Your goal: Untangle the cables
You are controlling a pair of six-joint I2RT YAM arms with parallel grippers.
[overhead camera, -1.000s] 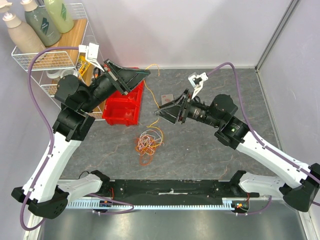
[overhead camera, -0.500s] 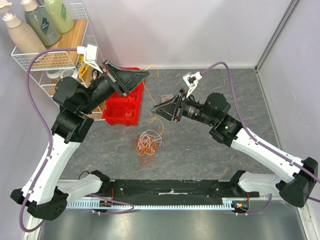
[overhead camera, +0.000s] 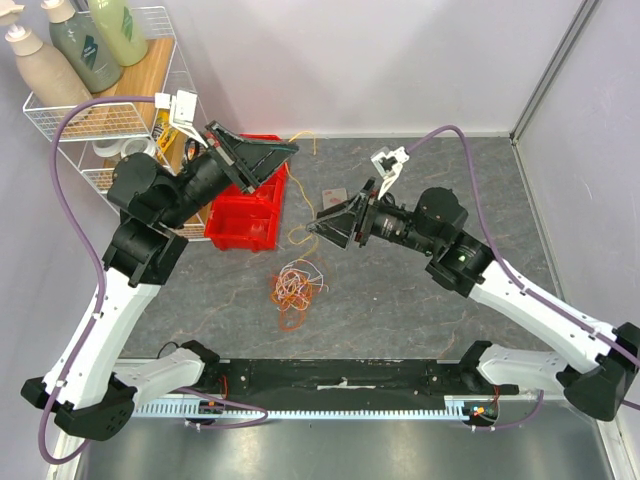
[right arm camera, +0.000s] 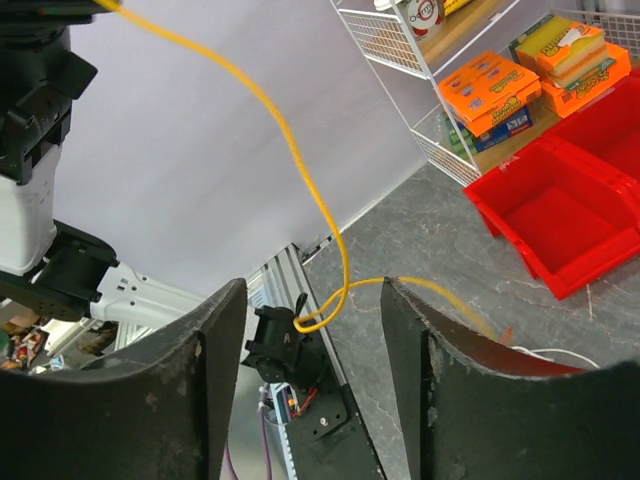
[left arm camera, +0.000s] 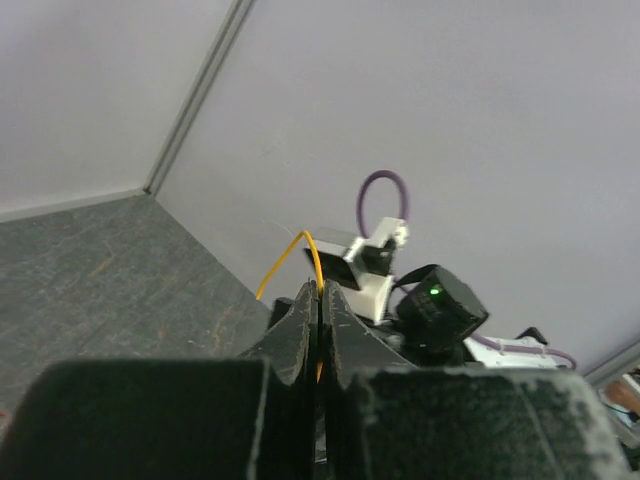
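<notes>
- Above the far right corner of the red bin point(overhead camera: 240, 236): left gripper point(overhead camera: 288, 148), squeezed tight on one yellow cable point(left arm camera: 312, 250).
- Just right of the red bin: right gripper point(overhead camera: 316, 228), fingers wide apart, holding nothing, that yellow cable hanging loose between them.
- In front of the red bin, on the table point(overhead camera: 420, 290): the other cables point(overhead camera: 295, 285), a small orange and white heap.

Dark grey with faint rust-brown veining across the table point(overhead camera: 420, 300). Bright red on the bins point(overhead camera: 250, 215) left of centre. Orange, white and pinkish-red mixed through the cables point(overhead camera: 295, 285) at centre. Yellow-orange along the single cable point(right arm camera: 335, 235). Matte black on the left gripper point(left arm camera: 321, 295) and right gripper point(right arm camera: 312, 300). White on the arms point(overhead camera: 100, 320), purple on their hoses point(overhead camera: 75, 130).
</notes>
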